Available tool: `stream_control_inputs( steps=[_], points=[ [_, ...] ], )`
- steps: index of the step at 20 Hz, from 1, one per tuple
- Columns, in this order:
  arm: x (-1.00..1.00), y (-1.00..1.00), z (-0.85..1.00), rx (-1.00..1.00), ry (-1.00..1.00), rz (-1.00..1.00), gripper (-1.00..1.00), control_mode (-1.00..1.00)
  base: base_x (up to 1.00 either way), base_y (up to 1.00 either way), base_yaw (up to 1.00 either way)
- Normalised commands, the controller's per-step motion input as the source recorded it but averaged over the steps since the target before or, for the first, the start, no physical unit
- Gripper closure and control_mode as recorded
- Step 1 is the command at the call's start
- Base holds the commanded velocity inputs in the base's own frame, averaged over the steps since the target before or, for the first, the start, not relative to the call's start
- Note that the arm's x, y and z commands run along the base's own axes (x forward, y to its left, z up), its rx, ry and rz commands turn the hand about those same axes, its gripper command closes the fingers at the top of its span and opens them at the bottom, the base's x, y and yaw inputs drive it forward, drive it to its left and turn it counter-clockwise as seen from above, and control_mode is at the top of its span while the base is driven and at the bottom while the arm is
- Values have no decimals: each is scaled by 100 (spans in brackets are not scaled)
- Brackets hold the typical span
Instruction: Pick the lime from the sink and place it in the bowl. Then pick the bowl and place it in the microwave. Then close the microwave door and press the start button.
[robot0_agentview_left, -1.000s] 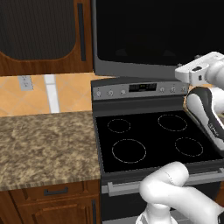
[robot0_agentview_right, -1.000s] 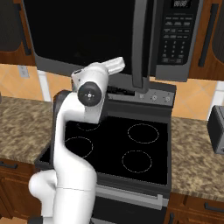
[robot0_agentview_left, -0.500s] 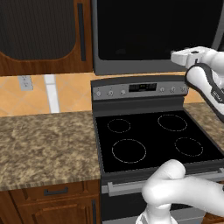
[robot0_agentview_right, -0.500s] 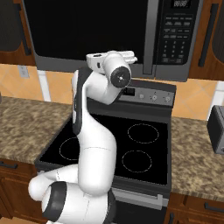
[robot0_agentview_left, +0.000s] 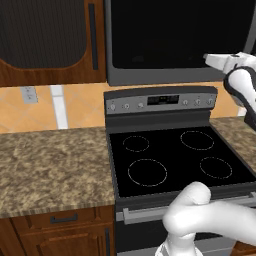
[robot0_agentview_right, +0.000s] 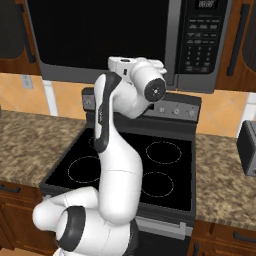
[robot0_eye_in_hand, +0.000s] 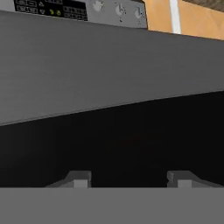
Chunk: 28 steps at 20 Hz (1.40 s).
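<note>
Claw: my gripper (robot0_eye_in_hand: 130, 178) is unclenched. In the hand view its two tips stand apart with nothing between them. Whether they are drawing in, I cannot tell from the pictures.
What has changed: over the last second the arm has swung up from above the stove (robot0_agentview_left: 175, 155). The hand now sits higher, level with the lower edge of the microwave (robot0_agentview_left: 175, 40). The base cameras have not shifted, so this move is the arm's alone.
Hand's outlook: the hand camera looks straight at the grey lower frame of the microwave door (robot0_agentview_right: 100, 35), with its black window next to it. The stove's control panel (robot0_eye_in_hand: 78, 11) shows along the top of that rolled view.
Door: it lies flush with the microwave front in both base views, so I judge the closing step done.
Lime and bowl: I judge they sit behind the closed door, though the dark window gives me nothing to confirm it.
Button: the keypad panel (robot0_agentview_right: 199, 45) is on the microwave's right end. It is up and to the right of the hand, and apart from it.
Step in hand: I read the rise as the approach to the start button, the last part of the task.
Next move: carry the hand right and up to the keypad, then press with one tip.
Risk: spread tips could straddle a key or hit its neighbour, so I would want them drawn together first.
Surroundings: the granite counter (robot0_agentview_left: 50, 160) lies left of the stove.
</note>
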Motion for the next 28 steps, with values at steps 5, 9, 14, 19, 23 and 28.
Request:
stream_control_inputs(
  steps=[5, 9, 14, 19, 23, 28],
  points=[
    [-98, -39, 0, 3, -8, 2, -100, -100, 0, 0, 0],
    [-96, -78, 0, 2, -11, 12, -100, -100, 0, 0, 0],
    [-28, -91, -16, 0, -9, 23, -100, -100, 0, 0, 0],
    [-2, -49, -42, -1, -22, 22, -100, -100, 0, 0, 0],
    [-2, -10, -4, 6, 7, -7, -100, -100, 0, 0, 0],
    [-5, -4, 12, 28, 47, -11, -100, -100, 0, 0, 0]
  ],
)
